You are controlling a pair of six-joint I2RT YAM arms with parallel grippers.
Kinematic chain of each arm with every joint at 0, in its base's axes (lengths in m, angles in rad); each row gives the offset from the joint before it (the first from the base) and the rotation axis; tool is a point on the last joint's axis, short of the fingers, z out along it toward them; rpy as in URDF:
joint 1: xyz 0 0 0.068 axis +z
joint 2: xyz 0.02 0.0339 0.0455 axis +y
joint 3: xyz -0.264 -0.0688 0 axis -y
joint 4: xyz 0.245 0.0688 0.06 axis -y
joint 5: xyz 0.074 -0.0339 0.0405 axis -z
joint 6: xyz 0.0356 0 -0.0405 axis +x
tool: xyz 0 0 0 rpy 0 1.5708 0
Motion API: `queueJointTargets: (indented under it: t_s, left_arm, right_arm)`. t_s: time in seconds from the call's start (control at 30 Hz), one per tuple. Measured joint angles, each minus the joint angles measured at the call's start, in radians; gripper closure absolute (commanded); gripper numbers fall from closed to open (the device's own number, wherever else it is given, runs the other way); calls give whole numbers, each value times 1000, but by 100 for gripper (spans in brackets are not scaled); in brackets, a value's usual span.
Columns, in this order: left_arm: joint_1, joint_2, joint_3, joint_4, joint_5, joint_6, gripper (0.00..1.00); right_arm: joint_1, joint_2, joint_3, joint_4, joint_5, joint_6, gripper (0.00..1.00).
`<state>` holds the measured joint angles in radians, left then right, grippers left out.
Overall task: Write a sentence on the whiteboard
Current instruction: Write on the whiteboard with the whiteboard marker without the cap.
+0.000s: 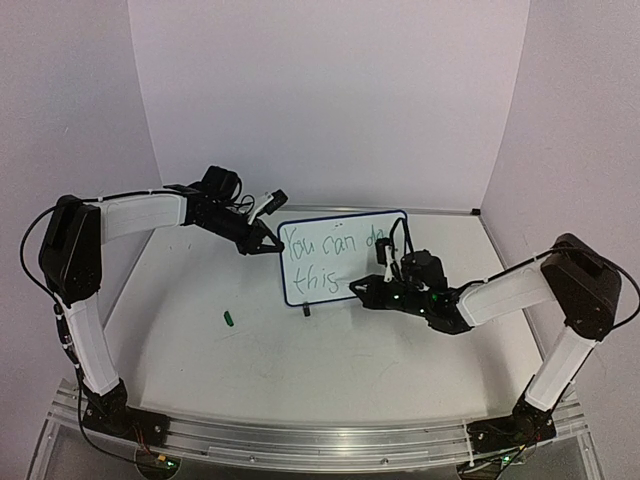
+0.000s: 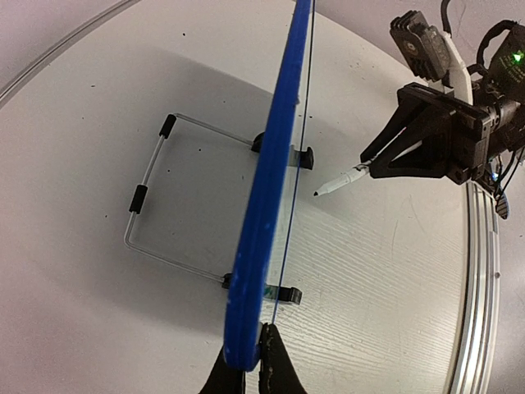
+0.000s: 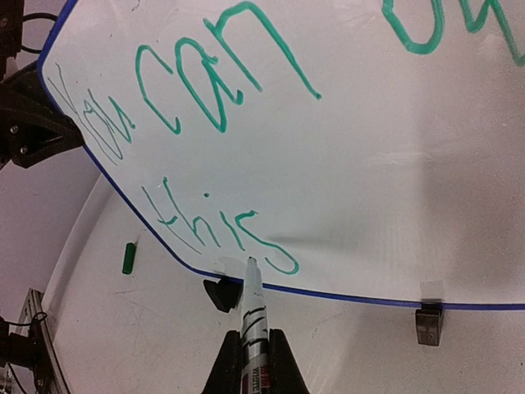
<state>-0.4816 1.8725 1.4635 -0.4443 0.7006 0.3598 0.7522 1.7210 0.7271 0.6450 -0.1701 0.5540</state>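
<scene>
Upright on clip feet mid-tabletop, the whiteboard has its left edge pinched by the closed left end effector, likely bracing it against pen pressure, while the right end effector grips the marker, tip by "this", where the sentence seemingly lacks only its period.

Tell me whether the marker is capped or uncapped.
Uncapped: the marker shows a bare tip; its green cap lies on the table.
</scene>
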Motion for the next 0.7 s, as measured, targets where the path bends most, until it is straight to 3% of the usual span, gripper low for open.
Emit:
queueJointTargets:
  t_s: [0.7]
  left_arm:
    - [0, 0, 0, 0, 0, 0, 100]
  right_arm:
    - [-1, 45, -24, -7, 80, 7, 100]
